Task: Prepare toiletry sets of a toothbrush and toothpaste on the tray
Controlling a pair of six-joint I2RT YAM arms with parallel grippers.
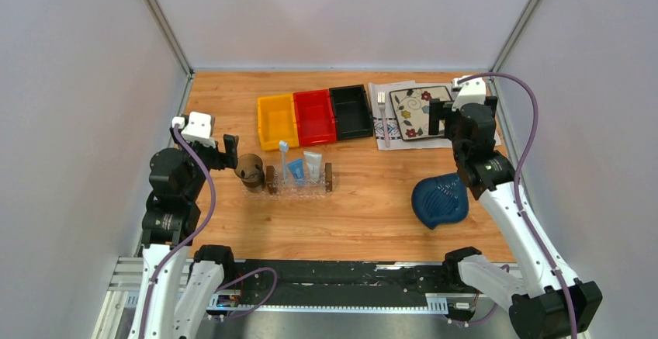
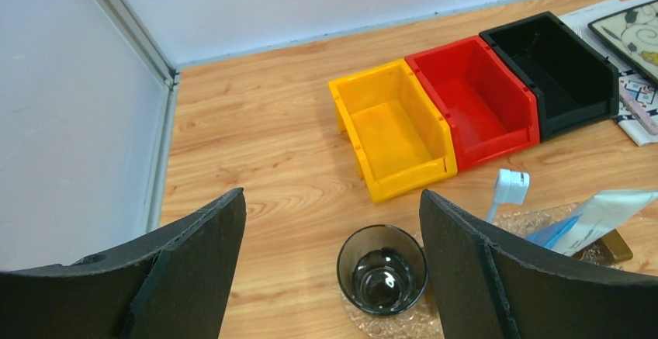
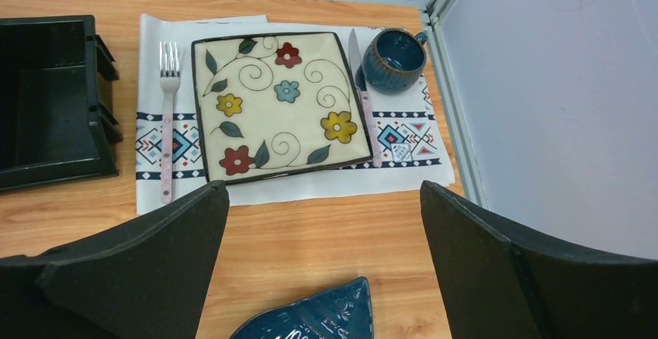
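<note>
On the wooden surface (image 1: 372, 199), the clear textured tray with brown end blocks (image 1: 303, 190) is found near the left hand (image 2: 331, 195), spread wide and empty like the right hand (image 3: 323, 185). Blue and white-grey toothpaste tubes (image 1: 313, 165) and a pale-blue toothbrush (image 1: 284, 155) are propped inside, so a slow pull-back is advised.

Two tubes (image 1: 313, 166), one toothbrush (image 1: 283, 154), three bins (image 1: 314, 115)

We see the clear tray (image 1: 299, 192), left of the table's (image 1: 372, 219) middle, holding the toothbrush (image 1: 284, 155), blue toothpaste (image 1: 295, 170) and white toothpaste (image 1: 313, 166) side by side
</note>
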